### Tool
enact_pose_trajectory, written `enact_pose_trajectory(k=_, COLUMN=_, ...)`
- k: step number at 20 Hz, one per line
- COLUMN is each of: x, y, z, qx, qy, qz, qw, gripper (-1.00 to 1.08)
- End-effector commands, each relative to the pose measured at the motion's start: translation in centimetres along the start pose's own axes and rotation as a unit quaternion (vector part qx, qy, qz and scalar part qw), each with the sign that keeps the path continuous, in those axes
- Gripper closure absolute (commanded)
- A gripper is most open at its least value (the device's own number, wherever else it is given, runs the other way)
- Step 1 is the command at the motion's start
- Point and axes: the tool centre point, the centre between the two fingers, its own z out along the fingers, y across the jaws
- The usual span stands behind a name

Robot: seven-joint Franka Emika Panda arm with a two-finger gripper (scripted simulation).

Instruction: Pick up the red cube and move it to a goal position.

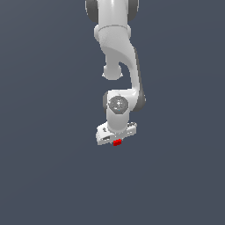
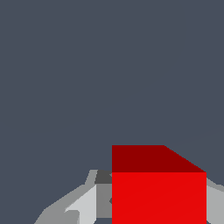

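Observation:
The red cube (image 1: 117,142) is a tiny bright red block sitting between the fingertips of my white gripper (image 1: 116,139), which hangs below the arm in the middle of the exterior view. In the wrist view the red cube (image 2: 158,197) fills the space between the grey fingers (image 2: 83,203), with a finger showing on each side of it. The jaws look closed against the cube's sides. Whether the cube rests on the floor or is off it cannot be told.
The white arm (image 1: 116,48) reaches down from the top of the exterior view. Around it is only a plain dark blue-grey surface (image 1: 48,167). No goal marker shows.

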Motion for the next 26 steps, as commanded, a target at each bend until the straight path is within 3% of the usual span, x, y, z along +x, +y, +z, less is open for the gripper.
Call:
enact_pose_trajectory(k=1, x=-0.2, y=-0.6, z=-1.0, qx=0.000, qy=0.001, qz=0.000, qw=1.0000, gripper=1.08)
enact_pose_trajectory(k=16, x=-2.9, y=-6.5, z=-10.6, qx=-0.001, qy=0.001, qz=0.000, qw=1.0000, gripper=1.08)
enact_pose_trajectory(k=26, x=-3.3, y=-8.1, z=-13.1, qx=0.000, qy=0.001, qz=0.000, qw=1.0000, gripper=1.08)
